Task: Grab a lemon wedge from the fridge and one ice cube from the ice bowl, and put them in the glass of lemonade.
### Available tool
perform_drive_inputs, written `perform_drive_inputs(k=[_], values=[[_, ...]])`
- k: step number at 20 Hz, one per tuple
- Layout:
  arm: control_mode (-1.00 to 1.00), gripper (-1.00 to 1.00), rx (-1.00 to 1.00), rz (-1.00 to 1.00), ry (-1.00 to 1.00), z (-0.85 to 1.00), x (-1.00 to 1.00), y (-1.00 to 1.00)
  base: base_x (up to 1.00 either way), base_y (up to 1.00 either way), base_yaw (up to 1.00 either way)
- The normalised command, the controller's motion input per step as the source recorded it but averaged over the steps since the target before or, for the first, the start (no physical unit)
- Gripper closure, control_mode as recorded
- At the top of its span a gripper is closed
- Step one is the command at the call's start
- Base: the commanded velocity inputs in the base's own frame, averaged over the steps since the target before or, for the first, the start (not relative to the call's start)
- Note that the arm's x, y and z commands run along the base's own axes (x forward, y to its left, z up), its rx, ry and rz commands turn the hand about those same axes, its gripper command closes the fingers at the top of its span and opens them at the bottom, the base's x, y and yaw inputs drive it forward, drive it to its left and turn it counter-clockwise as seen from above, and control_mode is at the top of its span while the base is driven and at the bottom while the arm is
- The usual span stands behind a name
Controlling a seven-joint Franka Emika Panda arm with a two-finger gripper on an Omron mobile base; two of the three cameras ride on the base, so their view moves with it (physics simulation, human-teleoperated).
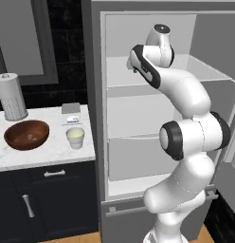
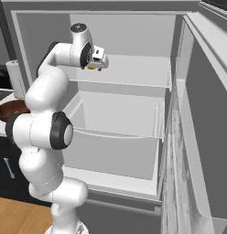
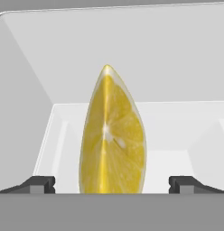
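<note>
A simulated kitchen is shown, with a white marble counter (image 1: 48, 147) over dark cabinets at the left and the grey fridge (image 1: 93, 95) beside it, its door (image 2: 202, 137) swung wide at the right so that the white shelved interior is exposed. On the counter the reddish-brown ice bowl (image 1: 26, 134) is set near the paper-towel roll (image 1: 11, 96), and the glass (image 1: 75, 138) of pale lemonade is placed just beside the bowl, on the side toward the fridge. The white arm is raised from the base in a tall folded pose: the lower links are stacked upright in front of the fridge opening, the elbow is bent at mid height, and the upper links are curled up and over so that the wrist is carried level with the top shelf (image 2: 129, 73). The hand is pointed into the upper compartment, steeply down. The gripper (image 2: 95, 66) is held at the front of that shelf, its fingers spread fully apart. In the hand view the two dark fingertips (image 3: 41, 184) are seen far out at either side, with the lemon wedge (image 3: 113, 140) standing upright on the shelf between them, untouched by either one. A speck of yellow is seen at the gripper in the right base view. The wedge is thus placed in the fridge's top compartment, well apart from the glass and the bowl.
</note>
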Motion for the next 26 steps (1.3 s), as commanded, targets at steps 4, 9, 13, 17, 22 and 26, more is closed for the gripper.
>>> perform_drive_inputs(k=[4,9,13,17,22,26], values=[[-1.00,1.00,0.00,0.00,0.00,0.00,0.00,0.00,0.00,0.00,0.00],[-1.00,1.00,0.00,0.00,0.00,0.00,0.00,0.00,0.00,0.00,0.00],[-1.00,1.00,0.00,0.00,0.00,0.00,-0.05,0.00,0.00,0.00,0.00],[-1.00,1.00,0.03,0.00,-0.01,0.00,-0.93,-0.10,0.00,0.00,0.00],[-1.00,1.00,0.07,0.00,-0.03,0.00,-1.00,-0.22,0.00,0.00,0.00],[-1.00,1.00,0.04,0.00,0.00,0.00,-1.00,-0.12,0.00,0.00,0.00]])
